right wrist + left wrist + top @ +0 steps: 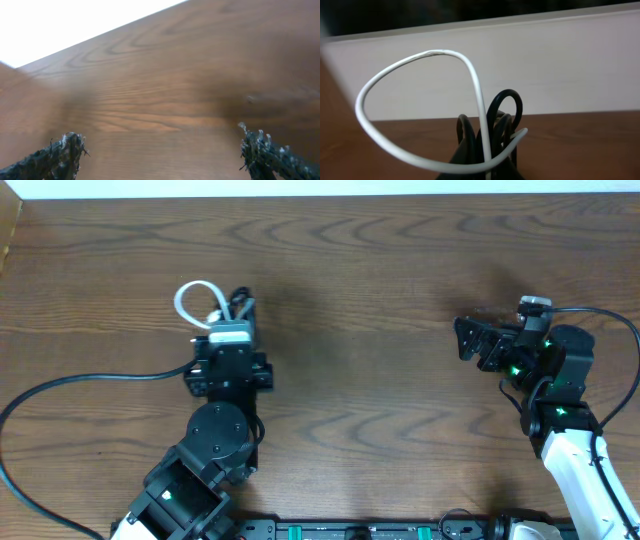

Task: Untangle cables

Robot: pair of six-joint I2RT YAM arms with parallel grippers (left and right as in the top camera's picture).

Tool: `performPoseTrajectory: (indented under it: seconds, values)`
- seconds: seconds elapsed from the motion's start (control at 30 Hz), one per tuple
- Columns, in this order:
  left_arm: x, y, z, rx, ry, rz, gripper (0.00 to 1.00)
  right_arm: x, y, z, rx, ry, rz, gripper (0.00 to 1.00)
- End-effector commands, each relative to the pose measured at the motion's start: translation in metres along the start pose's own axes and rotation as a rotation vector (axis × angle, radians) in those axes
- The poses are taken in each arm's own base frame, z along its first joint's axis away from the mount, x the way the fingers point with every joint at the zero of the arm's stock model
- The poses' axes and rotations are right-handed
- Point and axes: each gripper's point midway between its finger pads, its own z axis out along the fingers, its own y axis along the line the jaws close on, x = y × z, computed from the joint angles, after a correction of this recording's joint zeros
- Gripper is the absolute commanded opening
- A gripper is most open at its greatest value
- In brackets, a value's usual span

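Note:
A bundle of thin cables [214, 307], one white loop and some black cords, sits at the tip of my left gripper [228, 320]. In the left wrist view the white cable [400, 65] arches up in a big loop and black loops [507, 107] stand between the dark fingers [487, 167], which are shut on the bundle. My right gripper [478, 340] is far to the right, open and empty; its two rough black fingertips sit wide apart in the right wrist view [160, 155] over bare wood.
The brown wooden table [370, 290] fills the view. A thick black arm cable [60, 385] curves across the left side. A pale wall edge [545, 60] runs behind the table's far edge.

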Motion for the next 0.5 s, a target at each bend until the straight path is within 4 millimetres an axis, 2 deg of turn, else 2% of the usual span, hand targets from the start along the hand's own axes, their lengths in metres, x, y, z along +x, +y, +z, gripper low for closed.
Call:
performPoseTrajectory:
  seconds: [0.0, 0.2, 0.37, 0.47]
  values:
    - [-0.020, -0.050, -0.011, 0.315, -0.038, -0.078, 0.08, 0.005, 0.030, -0.002, -0.177, 0.025, -0.098, 0.99]
    - [-0.010, -0.118, -0.034, 0.709, 0.008, -0.064, 0.08, 0.002, 0.070, -0.014, -0.413, 0.001, -0.242, 0.99]
    - [0.004, -0.156, -0.052, 0.942, 0.067, -0.065, 0.08, 0.005, 0.094, -0.027, -0.567, -0.010, -0.345, 0.99]
    - [0.011, -0.170, -0.056, 1.014, 0.090, -0.060, 0.08, 0.008, 0.105, -0.035, -0.649, -0.016, -0.398, 0.99]
